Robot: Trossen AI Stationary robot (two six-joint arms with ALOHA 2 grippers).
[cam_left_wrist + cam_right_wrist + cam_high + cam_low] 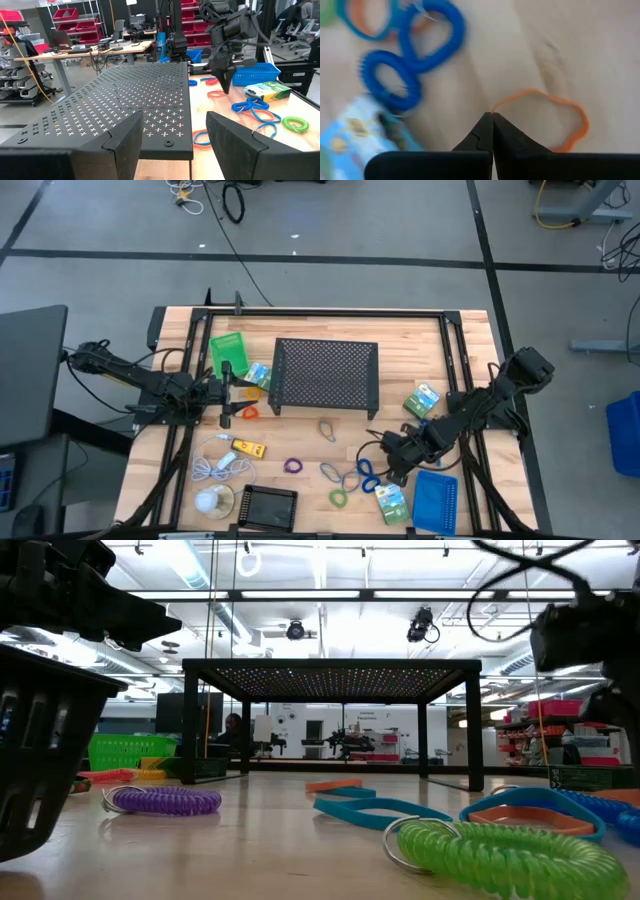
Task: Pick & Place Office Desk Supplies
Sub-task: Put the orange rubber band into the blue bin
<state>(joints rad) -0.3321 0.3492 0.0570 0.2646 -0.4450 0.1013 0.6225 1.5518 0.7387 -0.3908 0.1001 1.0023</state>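
On the wooden table, right fingers shut on an orange loop; left fingers wide.

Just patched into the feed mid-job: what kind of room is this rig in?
Probably a robotics lab or workshop: red storage bins on shelving, a workbench with gear beyond the table, office chairs, and cables across a taped concrete floor.

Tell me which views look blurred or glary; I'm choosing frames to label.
Right wrist view: the blue coils and packet are blurred, the orange loop soft. Low view: ceiling lights glare, the green coil is soft. High view: evenly lit.
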